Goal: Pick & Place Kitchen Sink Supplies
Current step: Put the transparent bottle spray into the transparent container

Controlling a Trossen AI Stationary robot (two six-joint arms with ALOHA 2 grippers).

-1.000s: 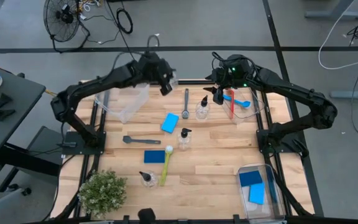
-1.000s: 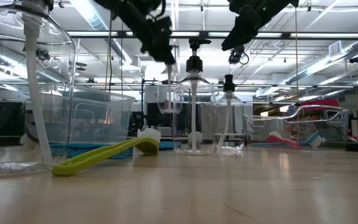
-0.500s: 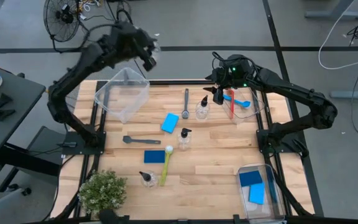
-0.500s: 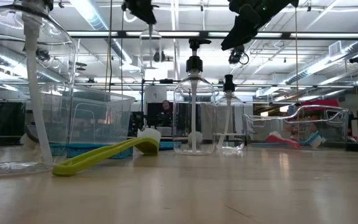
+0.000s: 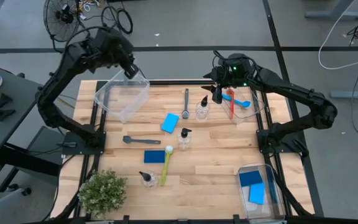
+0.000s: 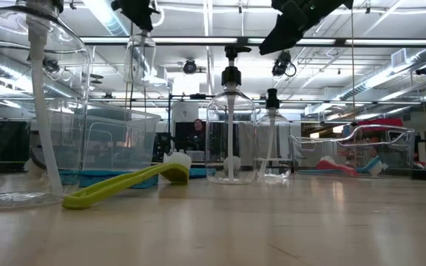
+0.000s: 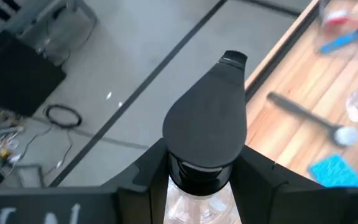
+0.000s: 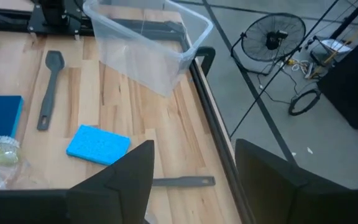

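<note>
Working over the far-left end of the wooden table (image 5: 216, 158), with the clear bin (image 5: 102, 104) sitting just under and slightly nearward of the left gripper (image 5: 130, 68). Hanging high above that bin's far corner, pinching a small clear bottle (image 7: 205, 127) at the neck with partly closed jaws, black pump top upward, long axis upright. Needing, by the look of it, a short nearward shift and a straight drop. Waiting by the far-right bin (image 5: 258, 107): right gripper (image 5: 217, 94), partly open, carrying nothing.

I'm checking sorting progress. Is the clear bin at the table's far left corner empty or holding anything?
Empty as far as visible: in the high view the clear bin shows only bare wood through its walls. The left claw holds a bottle aloft.
</note>
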